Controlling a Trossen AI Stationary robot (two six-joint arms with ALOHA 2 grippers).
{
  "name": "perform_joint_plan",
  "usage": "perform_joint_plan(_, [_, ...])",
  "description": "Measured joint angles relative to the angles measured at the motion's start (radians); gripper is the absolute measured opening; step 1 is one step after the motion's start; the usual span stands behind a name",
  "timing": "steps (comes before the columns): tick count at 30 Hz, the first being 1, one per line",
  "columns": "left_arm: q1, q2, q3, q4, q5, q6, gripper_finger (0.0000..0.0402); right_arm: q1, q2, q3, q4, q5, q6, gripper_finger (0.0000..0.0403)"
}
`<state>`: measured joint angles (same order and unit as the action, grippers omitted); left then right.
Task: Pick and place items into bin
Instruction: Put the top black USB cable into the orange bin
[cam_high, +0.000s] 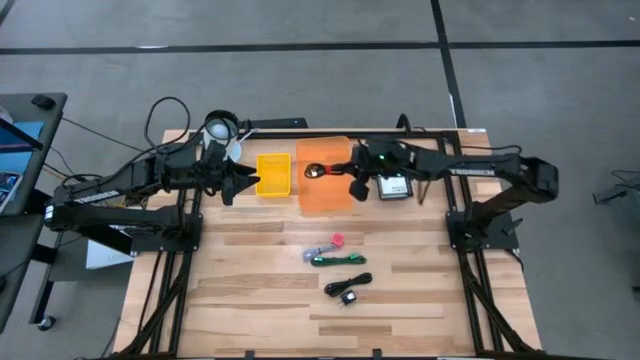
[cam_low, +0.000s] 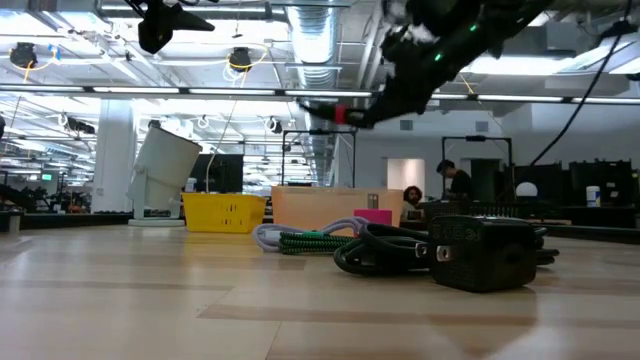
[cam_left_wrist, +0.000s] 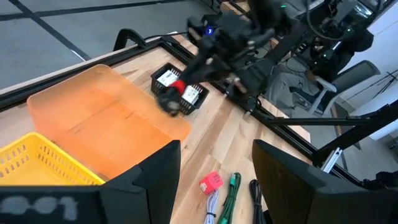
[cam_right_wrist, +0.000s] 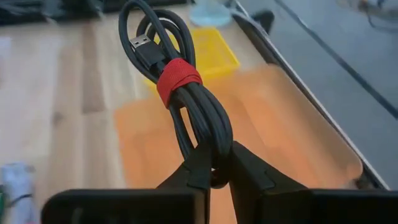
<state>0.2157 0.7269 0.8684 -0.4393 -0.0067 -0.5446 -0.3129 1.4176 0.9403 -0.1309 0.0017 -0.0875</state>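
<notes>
My right gripper (cam_right_wrist: 214, 169) has its jaws clamped on a coiled black cable (cam_right_wrist: 186, 106) bound with a red strap (cam_right_wrist: 178, 79), held in the air over the orange bin (cam_high: 322, 190) at about twelve o'clock on the worktop (cam_high: 250, 300). My left gripper (cam_high: 243, 182) hovers with jaws apart at ten o'clock, beside the yellow basket (cam_high: 272, 174). Toward six o'clock lie a green cable (cam_high: 338, 261), a pink piece (cam_high: 338, 240) and another black cable (cam_high: 346, 287).
</notes>
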Motion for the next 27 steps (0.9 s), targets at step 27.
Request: perform_joint_plan(27, [0.000,0.000,0.000,0.000,0.000,0.005,0.0189,-0.008,0.166,0.010,-0.015,-0.014,0.008,0.0073])
